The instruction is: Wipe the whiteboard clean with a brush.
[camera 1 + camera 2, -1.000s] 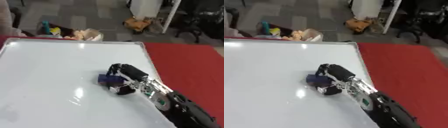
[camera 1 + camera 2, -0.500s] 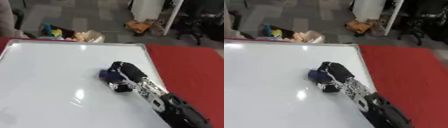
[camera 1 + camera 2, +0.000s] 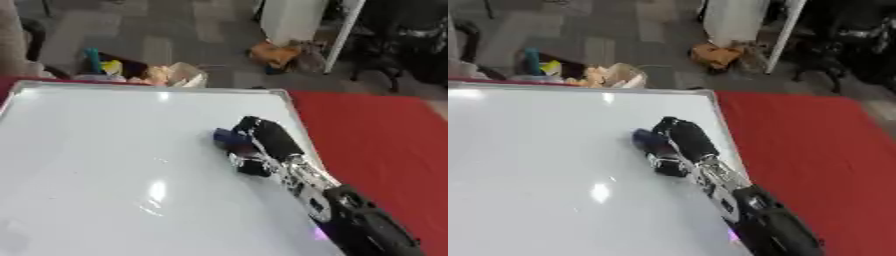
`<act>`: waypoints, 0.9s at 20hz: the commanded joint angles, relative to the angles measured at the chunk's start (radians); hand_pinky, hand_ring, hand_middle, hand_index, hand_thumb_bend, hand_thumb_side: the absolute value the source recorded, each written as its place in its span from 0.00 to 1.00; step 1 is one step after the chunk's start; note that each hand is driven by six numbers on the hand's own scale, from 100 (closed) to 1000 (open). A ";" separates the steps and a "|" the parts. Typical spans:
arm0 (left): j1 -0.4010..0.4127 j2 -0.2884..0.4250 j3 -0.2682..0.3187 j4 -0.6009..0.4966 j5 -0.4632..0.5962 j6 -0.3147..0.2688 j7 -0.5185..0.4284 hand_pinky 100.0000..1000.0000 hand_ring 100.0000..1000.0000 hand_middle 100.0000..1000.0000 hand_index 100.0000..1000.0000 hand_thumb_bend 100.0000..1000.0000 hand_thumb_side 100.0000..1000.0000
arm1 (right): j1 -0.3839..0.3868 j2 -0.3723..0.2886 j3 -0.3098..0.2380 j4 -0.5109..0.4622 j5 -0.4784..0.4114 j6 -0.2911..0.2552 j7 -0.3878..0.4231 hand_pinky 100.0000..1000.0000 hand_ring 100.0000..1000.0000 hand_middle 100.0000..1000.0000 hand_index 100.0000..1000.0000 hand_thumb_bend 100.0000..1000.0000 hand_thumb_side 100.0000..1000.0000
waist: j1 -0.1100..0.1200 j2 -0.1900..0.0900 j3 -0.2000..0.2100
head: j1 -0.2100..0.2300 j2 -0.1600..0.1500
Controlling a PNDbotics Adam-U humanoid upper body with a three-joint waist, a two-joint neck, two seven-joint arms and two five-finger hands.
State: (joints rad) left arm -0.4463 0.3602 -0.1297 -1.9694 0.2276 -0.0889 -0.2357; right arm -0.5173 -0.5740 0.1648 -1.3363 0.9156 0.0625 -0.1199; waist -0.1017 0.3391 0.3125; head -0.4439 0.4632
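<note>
- Nearest to us, we are bringing our right arm in from the lower right corner, its black forearm lying across the right part of the whiteboard.
- A little farther along that arm, we are curling our right hand over the brush, a small blue block; the fingers are wrapped round it from above and the brush is sitting flat on the board, near its right edge and about midway up.
- We are not seeing our left hand in either view.
- Around the brush, we are looking at a board surface that is reading plain white with only glare spots; we are finding no marker strokes on it, though faint marks could be lost in the shine.
- Judging from that, we are taking the wiping to be far along or nearly done, with perhaps the strip by the right frame and the far corner left to pass over.
- Beside the board, on the right, the red table cover is lying bare.
- Beyond the far edge, on the floor, a heap of coloured odds and ends is playing no part.
</note>
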 commanded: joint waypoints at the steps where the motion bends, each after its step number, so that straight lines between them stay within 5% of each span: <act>1: -0.002 0.024 0.015 -0.014 -0.008 -0.004 0.005 0.42 0.48 0.54 1.00 0.16 0.79 | 0.080 -0.055 -0.034 0.150 -0.012 0.045 0.007 0.56 0.53 0.64 0.66 0.00 0.20 | 0.007 0.002 -0.011 | 0.004 -0.017; 4: -0.004 0.022 0.011 -0.014 -0.008 -0.004 0.002 0.42 0.48 0.54 1.00 0.16 0.79 | 0.078 -0.053 -0.088 0.215 -0.039 0.092 -0.021 0.56 0.53 0.64 0.66 0.00 0.20 | 0.006 0.003 -0.002 | -0.007 -0.018; 12: -0.002 0.020 0.010 -0.012 -0.008 -0.003 0.001 0.42 0.48 0.54 1.00 0.16 0.79 | 0.092 -0.049 -0.076 0.194 -0.064 0.222 -0.054 0.55 0.52 0.62 0.65 0.00 0.16 | 0.005 0.000 -0.011 | -0.009 -0.022; 18: -0.002 0.017 0.010 -0.012 -0.007 -0.004 0.000 0.42 0.48 0.54 1.00 0.16 0.79 | 0.084 -0.042 -0.043 0.152 -0.053 0.229 -0.050 0.55 0.52 0.62 0.65 0.00 0.14 | 0.006 -0.003 -0.008 | -0.012 -0.023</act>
State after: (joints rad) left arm -0.4405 0.3609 -0.1276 -1.9694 0.2224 -0.0903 -0.2344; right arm -0.4872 -0.6253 0.0807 -1.2399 0.8500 0.2796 -0.1921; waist -0.1073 0.3348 0.3032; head -0.4518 0.4545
